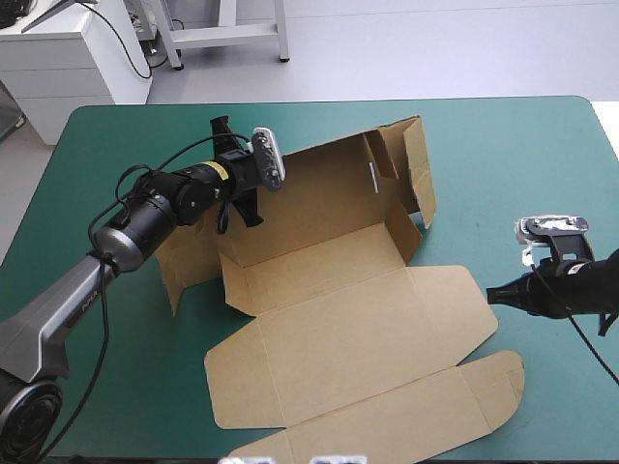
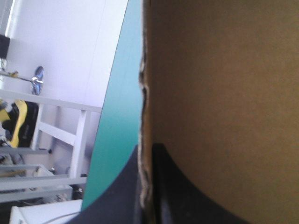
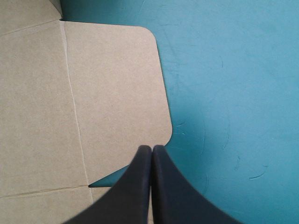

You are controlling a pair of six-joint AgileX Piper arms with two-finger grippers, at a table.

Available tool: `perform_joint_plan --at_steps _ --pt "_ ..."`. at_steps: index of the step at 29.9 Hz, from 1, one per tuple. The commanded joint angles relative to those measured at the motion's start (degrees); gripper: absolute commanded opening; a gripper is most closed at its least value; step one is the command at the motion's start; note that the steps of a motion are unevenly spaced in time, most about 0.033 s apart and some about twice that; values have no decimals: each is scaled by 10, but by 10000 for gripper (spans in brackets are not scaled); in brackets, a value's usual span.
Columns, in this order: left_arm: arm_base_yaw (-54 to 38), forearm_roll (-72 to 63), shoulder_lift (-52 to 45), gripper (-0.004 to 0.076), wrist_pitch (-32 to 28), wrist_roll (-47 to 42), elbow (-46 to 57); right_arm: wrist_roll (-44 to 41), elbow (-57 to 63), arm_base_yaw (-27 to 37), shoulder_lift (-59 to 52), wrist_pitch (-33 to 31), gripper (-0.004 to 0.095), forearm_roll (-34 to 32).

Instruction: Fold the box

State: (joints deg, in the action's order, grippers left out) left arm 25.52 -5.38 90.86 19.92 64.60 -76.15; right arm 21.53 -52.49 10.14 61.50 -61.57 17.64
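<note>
Brown board sits mid-table, folks: the box (image 1: 329, 290) lies on the teal-green cover (image 1: 542, 145), only partly up. Its back wall (image 1: 319, 198) stands along the far side, the right end wall is raised too with loose flaps leaning at the far right corner, and the lid (image 1: 358, 358) lies flat toward the near edge.

Left gripper (image 1: 244, 193) is at the left end of that back wall. The wrist view settles it: 2 black fingers (image 2: 117, 196) pinched all but together with the wall's ragged edge (image 2: 145, 140) sandwiched between them, 1 finger on each face of the board.

Over on the other side, the right gripper (image 1: 498, 294) hangs by the lid's right side flap (image 3: 117, 84). Its fingers meet in 1 pointed arch, nothing between them, the tip just at that flap's rounded edge, bare cover beside it.
</note>
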Motion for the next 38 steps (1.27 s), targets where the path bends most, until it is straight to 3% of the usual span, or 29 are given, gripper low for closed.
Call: perform_joint_plan --at_steps 1,8,12,22,27,34,38 --pt "37 82 -26 -8 -56 -1 -20 -2 -17 4 -8 10 -21 12" --pt "104 273 -26 -8 -58 -27 -20 -8 -17 4 -8 9 -21 13" --pt "139 394 -26 -8 -47 -139 -20 -8 -17 4 -8 8 -21 17" --pt "252 770 -25 -8 125 -562 -20 -5 -17 4 -8 7 -21 38" --pt "289 819 -8 -8 222 -626 -19 2 -17 4 -8 -6 -21 38" --pt "299 838 -6 -8 157 -705 18 13 -17 4 -9 -14 -21 38" --pt "303 865 -6 -8 159 -730 54 13 -17 4 -9 -16 -21 36"
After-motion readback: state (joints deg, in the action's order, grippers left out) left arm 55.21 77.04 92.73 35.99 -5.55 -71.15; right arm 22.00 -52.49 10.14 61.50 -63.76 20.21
